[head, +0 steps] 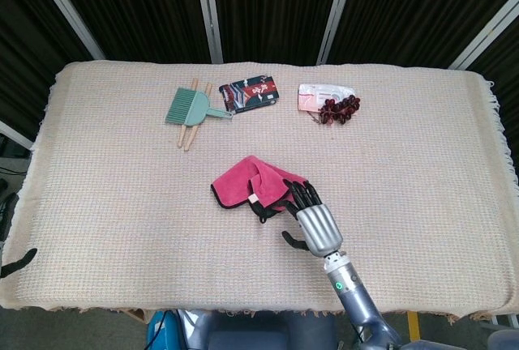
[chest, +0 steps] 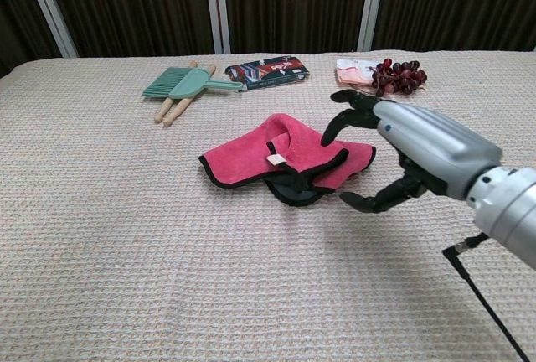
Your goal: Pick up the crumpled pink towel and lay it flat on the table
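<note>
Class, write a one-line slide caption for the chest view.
Right hand, fingers spread, hovers at the crumpled pink towel's right edge.

Crumpled pink towel [head: 258,185] mid-table [head: 105,196]; right hand [head: 312,222] just right of it. Behind, left to right: green brush [head: 190,108], patterned pouch [head: 250,93], grape bunch [head: 338,109].
</note>
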You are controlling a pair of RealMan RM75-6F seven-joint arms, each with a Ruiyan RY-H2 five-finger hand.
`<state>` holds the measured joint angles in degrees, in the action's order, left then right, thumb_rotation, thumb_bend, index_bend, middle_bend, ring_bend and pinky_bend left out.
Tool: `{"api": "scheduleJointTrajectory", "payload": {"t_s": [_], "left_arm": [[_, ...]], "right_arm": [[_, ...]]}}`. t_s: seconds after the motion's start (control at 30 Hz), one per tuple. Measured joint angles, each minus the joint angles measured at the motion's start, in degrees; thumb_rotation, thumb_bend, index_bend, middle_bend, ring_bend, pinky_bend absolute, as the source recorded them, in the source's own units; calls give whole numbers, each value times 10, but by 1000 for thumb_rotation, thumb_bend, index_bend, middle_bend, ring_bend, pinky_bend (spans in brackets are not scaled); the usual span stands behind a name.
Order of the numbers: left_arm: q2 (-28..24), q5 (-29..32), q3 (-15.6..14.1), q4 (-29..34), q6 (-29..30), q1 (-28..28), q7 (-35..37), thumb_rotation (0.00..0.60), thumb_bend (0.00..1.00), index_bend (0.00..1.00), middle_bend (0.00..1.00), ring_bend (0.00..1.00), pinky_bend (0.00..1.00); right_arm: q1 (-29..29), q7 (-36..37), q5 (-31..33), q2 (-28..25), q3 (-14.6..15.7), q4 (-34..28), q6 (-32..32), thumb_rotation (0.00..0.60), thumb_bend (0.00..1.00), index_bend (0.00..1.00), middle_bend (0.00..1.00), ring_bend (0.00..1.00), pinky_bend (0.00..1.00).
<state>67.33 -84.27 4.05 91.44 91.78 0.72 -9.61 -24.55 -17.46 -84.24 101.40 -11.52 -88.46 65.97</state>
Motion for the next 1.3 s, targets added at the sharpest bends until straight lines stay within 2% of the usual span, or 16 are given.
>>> {"api": "scheduleJointTrajectory", "payload": {"t_s": [0.3,0.5,1.03,1.3], "left_arm": [[3,8,3,-6,-3,-1,2,600,6,0,0,0,0],[2,9,4,-4,-3,-2,2,600,6,0,0,0,0],[2,1,-1,-5,2,0,0,600,7,0,0,0,0],[4,-5,-2,-5,5,0,1,600,7,0,0,0,0]], "right_arm": [[-49,-7,45,71,-38,78,-27,600,279,356,31,0,0],[-68,-2,52,92,-50,104,-28,600,279,356,33,0,0],[-77,10,76,131,-32,161,-24,600,280,356,34,10,0],[-88,24,65,145,-35,186,-10,600,319,427,78,43,0]]}}
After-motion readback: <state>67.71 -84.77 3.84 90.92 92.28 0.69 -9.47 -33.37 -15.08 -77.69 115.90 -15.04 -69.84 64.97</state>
